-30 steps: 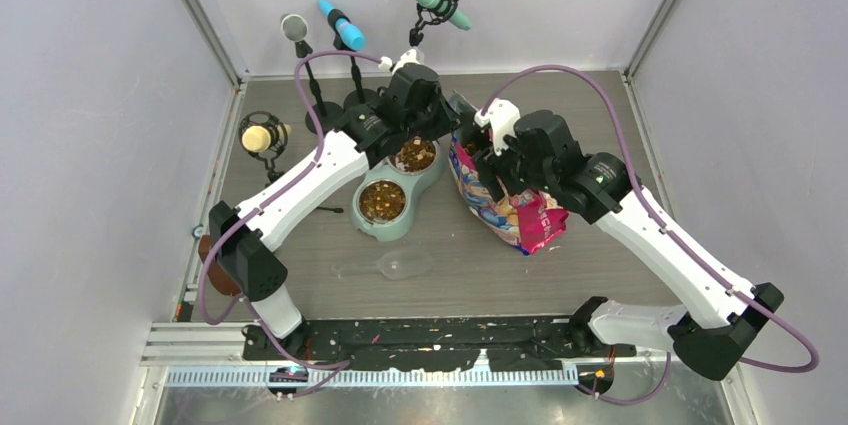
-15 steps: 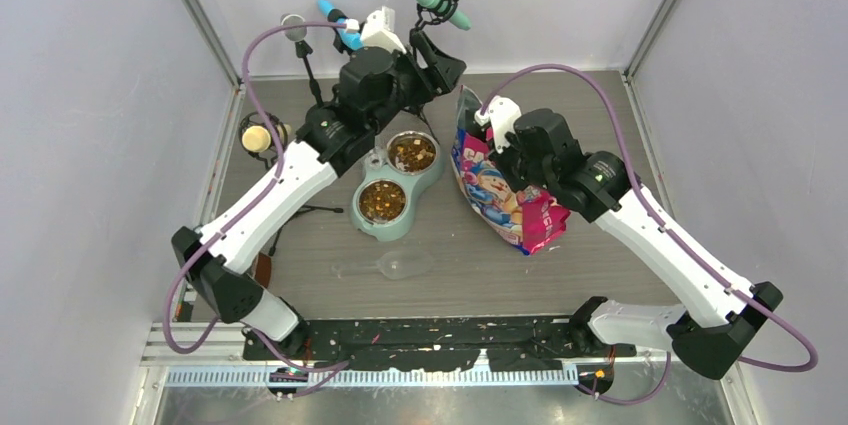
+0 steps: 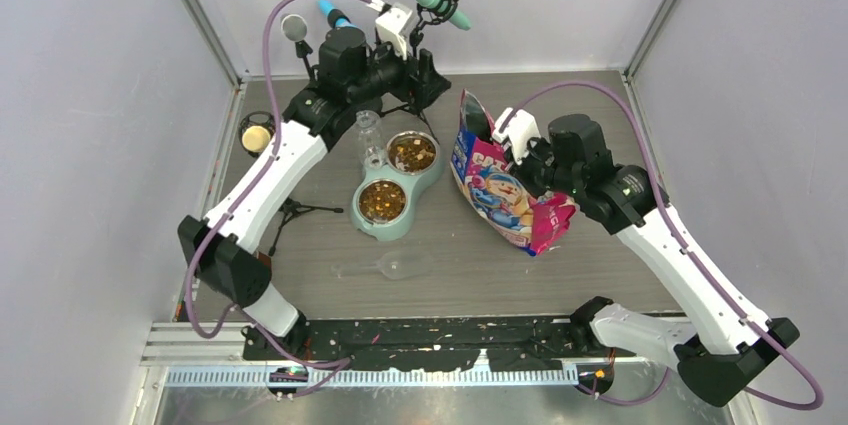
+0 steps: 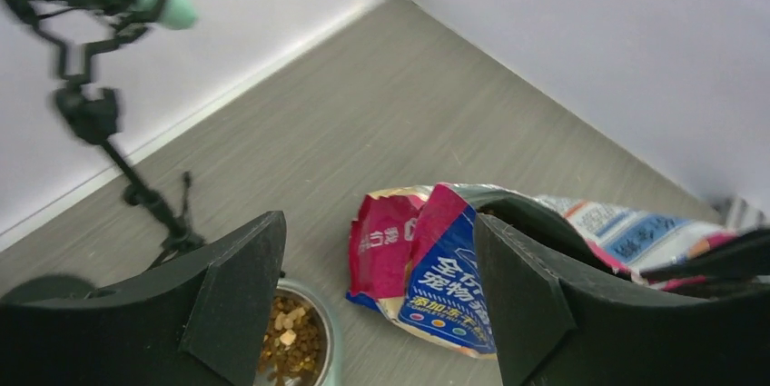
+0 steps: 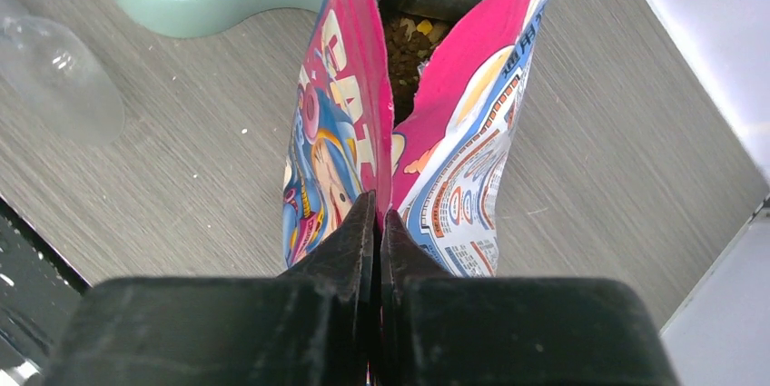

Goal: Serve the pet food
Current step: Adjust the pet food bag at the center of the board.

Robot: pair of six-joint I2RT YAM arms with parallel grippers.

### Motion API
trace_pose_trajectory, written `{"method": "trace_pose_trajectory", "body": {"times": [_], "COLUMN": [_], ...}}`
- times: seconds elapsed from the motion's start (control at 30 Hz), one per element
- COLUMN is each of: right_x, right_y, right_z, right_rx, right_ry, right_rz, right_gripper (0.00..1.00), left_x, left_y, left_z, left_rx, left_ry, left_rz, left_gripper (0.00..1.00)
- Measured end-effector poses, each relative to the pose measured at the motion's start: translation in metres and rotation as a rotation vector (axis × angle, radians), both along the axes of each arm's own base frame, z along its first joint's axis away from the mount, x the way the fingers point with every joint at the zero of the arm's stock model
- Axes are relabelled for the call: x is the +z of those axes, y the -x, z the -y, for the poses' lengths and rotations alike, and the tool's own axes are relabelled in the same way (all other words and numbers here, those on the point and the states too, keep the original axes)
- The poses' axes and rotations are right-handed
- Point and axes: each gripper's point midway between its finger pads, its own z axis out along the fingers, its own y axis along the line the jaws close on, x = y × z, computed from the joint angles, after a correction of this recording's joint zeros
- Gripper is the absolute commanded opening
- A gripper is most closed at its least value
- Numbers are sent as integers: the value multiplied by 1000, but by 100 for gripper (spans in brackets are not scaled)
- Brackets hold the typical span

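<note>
Top external shows the bag (image 3: 500,195) standing on the table (image 3: 600,145) beside the feeder (image 3: 365,227), its edge clamped by the right gripper (image 5: 377,222). The left gripper (image 4: 374,254) hangs apart over the far table. Kibble (image 3: 382,202) lies in the feeder and inside the open bag.

The bag (image 3: 500,195) is glossy pink, white and blue with cartoon print; the pet food (image 3: 382,202) brown; the feeder (image 3: 385,233) mint-green; the worktop (image 3: 500,280) grey wood-grain.
</note>
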Motion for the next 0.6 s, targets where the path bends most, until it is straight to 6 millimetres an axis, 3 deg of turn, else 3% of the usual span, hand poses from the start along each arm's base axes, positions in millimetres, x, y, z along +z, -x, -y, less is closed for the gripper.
{"method": "trace_pose_trajectory", "body": {"times": [0.23, 0.47, 0.6], "right_x": [-1, -1, -1], "right_y": [-1, -5, -4], "right_z": [5, 13, 13], "right_rx": [126, 168, 189], "right_ry": [64, 94, 102], "right_rz": [39, 51, 47], "right_gripper": [5, 5, 5], "left_x": [-29, -4, -8], "left_y": [13, 25, 26], "left_z": [31, 31, 28], "left_rx": [-395, -743, -858], "left_ry": [37, 287, 325], "left_rz": [-8, -31, -52], "left_gripper": [79, 69, 64]}}
